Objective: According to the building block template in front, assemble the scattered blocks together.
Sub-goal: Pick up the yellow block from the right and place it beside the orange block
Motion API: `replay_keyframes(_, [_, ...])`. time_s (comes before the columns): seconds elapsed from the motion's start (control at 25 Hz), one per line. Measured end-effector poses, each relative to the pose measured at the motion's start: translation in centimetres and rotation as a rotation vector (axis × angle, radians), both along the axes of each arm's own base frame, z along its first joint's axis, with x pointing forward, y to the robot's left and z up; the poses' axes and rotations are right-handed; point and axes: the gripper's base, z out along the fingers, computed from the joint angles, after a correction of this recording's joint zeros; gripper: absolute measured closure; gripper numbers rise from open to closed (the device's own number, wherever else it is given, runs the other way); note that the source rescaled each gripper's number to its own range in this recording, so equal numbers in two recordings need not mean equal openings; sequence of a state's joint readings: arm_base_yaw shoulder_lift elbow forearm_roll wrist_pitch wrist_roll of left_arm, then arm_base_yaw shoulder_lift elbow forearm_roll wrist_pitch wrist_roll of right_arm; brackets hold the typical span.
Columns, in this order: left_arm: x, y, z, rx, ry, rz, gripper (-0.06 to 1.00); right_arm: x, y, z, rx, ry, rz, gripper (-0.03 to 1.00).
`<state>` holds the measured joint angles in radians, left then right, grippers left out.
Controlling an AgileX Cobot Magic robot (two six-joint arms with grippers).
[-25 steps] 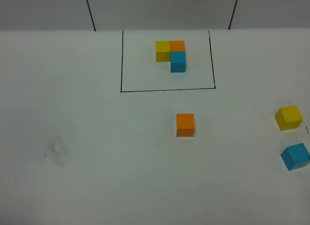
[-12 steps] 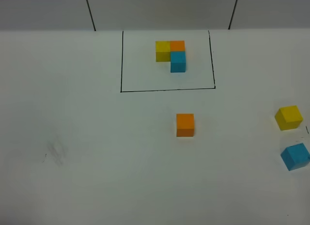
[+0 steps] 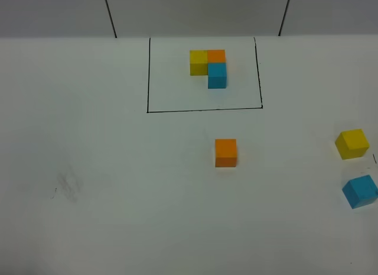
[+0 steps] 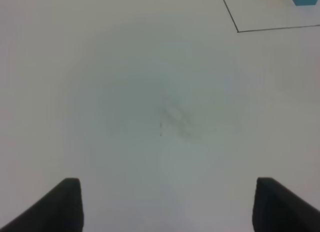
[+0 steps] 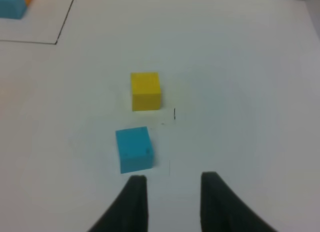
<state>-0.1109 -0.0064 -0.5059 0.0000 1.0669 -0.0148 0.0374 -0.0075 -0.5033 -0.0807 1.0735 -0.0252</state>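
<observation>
At the counter's far edge I see the building block template (image 3: 209, 67); orange block (image 3: 225, 152) mid-counter, yellow block (image 3: 352, 143) and blue block (image 3: 359, 191) at the right edge. Left gripper (image 4: 167, 184) and right gripper (image 5: 172, 177): both spread.

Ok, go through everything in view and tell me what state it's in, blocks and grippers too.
Template: three cubes joined in an L, inside the black outline.
Orange block: loose on the table, touching nothing.
Yellow block: loose, apart from the blue one.
Blue block: loose, turned slightly, not gripped.
Left gripper: open, empty, over bare table.
Right gripper: open, empty, close to the blue block.
</observation>
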Motion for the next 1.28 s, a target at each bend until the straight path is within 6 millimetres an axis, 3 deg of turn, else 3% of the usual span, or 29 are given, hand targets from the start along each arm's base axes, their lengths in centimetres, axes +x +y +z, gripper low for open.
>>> replay_keyframes(1.28, [0.0,-0.02,0.0,0.006,0.0,0.067,0.46,0.0,0.0,0.0,0.0,0.0,0.0,0.97])
